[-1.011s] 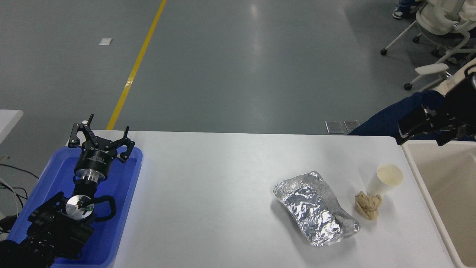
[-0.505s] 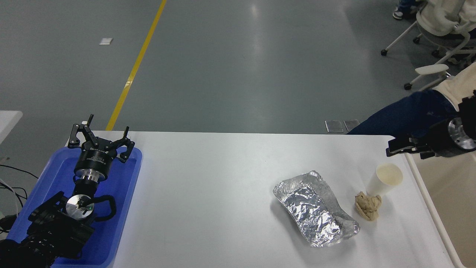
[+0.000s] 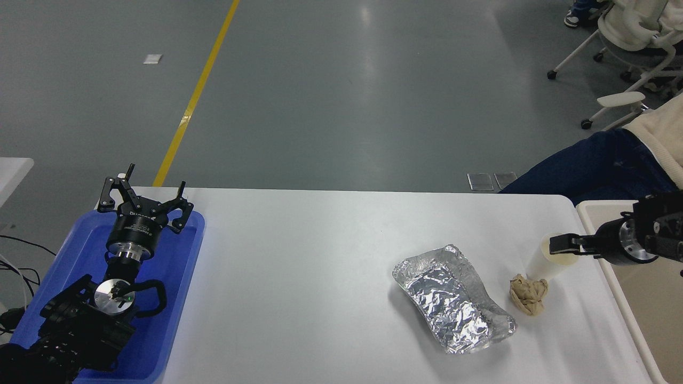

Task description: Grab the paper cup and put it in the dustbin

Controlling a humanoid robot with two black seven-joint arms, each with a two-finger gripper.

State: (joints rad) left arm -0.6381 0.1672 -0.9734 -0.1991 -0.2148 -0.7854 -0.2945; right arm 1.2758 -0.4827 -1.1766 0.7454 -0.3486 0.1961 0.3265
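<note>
The paper cup (image 3: 538, 266) stands upright on the white table (image 3: 320, 266) near its right edge, next to the crumpled tan paper ball (image 3: 528, 293). My right gripper (image 3: 556, 244) reaches in from the right edge at the height of the cup's rim and covers part of its mouth. It is seen edge on, and whether it touches the cup does not show. The cream-white dustbin (image 3: 603, 205) stands just right of the table, under the right arm. My left gripper (image 3: 145, 198) is open and parked over the blue tray (image 3: 176, 298) at the lower left.
A crinkled silver foil tray (image 3: 453, 298) lies left of the paper ball. A person's blue trouser leg (image 3: 587, 165) and cream sleeve (image 3: 661, 133) are beyond the table's far right corner. Office chairs (image 3: 629, 32) stand at the top right.
My right gripper has come down and to the left from above the dustbin's far rim to the cup's rim. The cup, paper ball, foil tray and left arm have not moved.
</note>
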